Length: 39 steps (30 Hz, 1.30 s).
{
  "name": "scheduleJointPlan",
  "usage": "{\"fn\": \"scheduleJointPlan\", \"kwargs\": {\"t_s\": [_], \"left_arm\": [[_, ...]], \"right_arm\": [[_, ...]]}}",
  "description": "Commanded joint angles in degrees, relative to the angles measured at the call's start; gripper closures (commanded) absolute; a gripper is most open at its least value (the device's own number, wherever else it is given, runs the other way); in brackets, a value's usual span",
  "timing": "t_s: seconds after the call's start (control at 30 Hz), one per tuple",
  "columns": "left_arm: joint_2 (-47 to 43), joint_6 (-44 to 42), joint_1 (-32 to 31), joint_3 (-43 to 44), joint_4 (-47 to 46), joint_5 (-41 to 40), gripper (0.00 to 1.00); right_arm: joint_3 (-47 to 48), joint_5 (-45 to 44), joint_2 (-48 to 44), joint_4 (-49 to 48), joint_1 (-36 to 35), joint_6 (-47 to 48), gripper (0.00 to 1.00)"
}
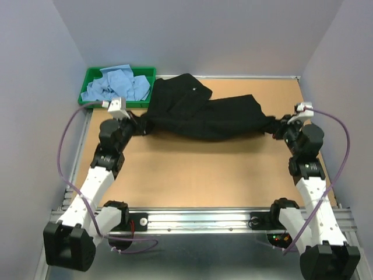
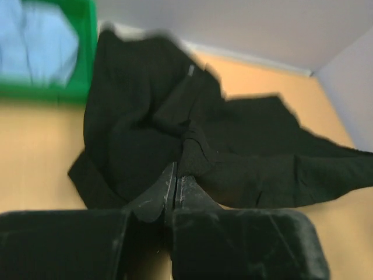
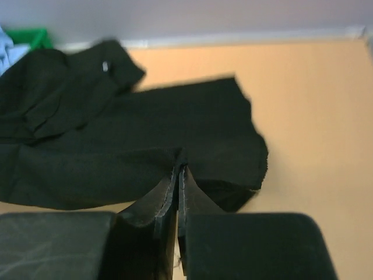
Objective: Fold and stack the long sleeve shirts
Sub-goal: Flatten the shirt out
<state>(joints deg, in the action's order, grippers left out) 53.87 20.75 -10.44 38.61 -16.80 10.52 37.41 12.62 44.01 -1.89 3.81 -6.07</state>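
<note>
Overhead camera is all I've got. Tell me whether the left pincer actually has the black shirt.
Observer: Yes. In the left wrist view, the left pincer is shut on a bunched fold of the black shirt.
Operator: Now report the right one.
Observer: The right wrist view shows the right pincer shut too, pinching the shirt near its front edge.
Operator: Describe the cloth at that pinch.
Observer: It rises into a small peak there. The rest hangs between the pincers, with only its far part on the table.

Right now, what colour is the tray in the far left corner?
The tray is green; the top external view shows it best.
</note>
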Motion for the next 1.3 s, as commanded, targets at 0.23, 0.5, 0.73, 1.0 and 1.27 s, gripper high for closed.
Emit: {"fn": "scheduleJointPlan", "kwargs": {"t_s": [0.23, 0.5, 0.73, 1.0, 1.27], "left_arm": [[-25.45, 14.22, -0.64, -7.14, 31.0, -18.41, 0.27], [-31.56, 12.13, -0.64, -5.39, 33.94, -24.86, 0.1], [-16.2, 9.4, -0.81, -3.9, 23.76, -10.89, 0.1], [3.05, 5.53, -0.99, 1.28, 19.17, -8.15, 0.09], [12.14, 4.13, -0.99, 2.7, 14.61, -6.31, 0.09]], "right_arm": [[-6.83, 6.1, -21.92, 24.37, 0.4, -18.26, 0.4], [0.99, 3.28, -12.39, 26.85, 0.4, -17.94, 0.18], [5.3, 2.05, 6.93, 27.2, 0.23, -16.96, 0.18], [10.39, -3.65, 26.55, 26.15, -0.56, -14.77, 0.26], [15.14, -4.27, 36.49, 18.34, -3.62, -13.37, 0.3]]}}
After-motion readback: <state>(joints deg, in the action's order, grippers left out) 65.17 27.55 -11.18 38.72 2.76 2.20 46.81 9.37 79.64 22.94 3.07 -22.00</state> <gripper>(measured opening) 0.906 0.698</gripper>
